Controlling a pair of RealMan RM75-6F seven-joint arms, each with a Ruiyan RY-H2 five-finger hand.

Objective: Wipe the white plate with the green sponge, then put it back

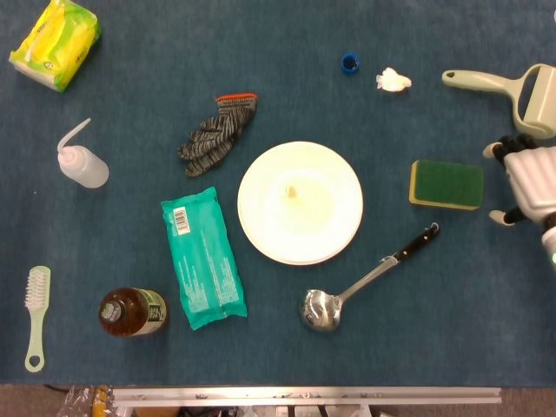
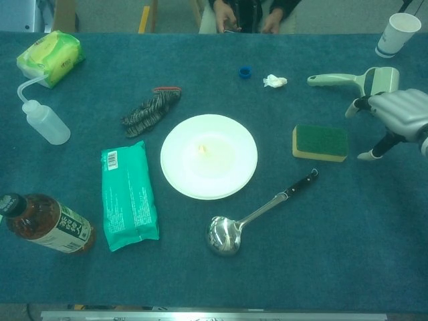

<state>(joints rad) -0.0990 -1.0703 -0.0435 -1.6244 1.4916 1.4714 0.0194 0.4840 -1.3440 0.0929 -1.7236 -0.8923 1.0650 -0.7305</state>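
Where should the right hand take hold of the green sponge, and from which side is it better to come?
Probably across the two long edges of the green sponge, coming in low from the right, at its right end. It lies flat, green face up, with bare cloth all round it, so the fingers can close on the yellow side walls. The right hand is open just beside that end, and the ladle lies clear below.

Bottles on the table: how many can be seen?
2. The white squeeze bottle stands at the table's far left, below the yellow packet. The brown tea bottle stands at the near left, beside the teal wipes pack. None seems hidden.
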